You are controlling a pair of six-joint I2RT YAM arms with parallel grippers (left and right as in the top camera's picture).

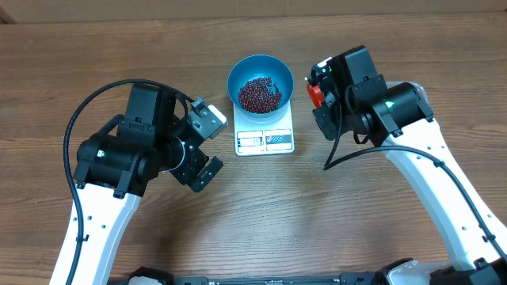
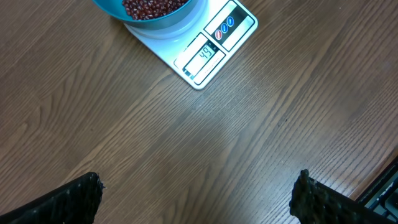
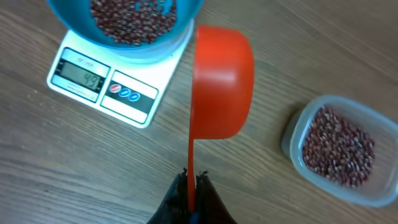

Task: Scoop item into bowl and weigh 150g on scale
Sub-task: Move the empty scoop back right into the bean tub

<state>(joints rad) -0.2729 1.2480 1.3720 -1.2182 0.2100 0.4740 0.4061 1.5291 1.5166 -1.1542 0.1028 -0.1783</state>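
Heaping loosely in the blue bowl [image 1: 261, 62] on the scale [image 1: 265, 141], tiny red-brown beans [image 1: 260, 94] are sitting; my right claw [image 3: 192, 184] is pinching the scoop [image 3: 222, 81] handle, my left claw [image 2: 198, 186] is gaping wide.

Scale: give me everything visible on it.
Scale: flat, white, square and plastic-looking, lying level on the wood table. The edge strip facing the robot holds an LCD that appears to read 49, beside a label panel with small red and blue round marks. The blue bowl of beans sits on its platform, covering most of it. Nothing else touches it.
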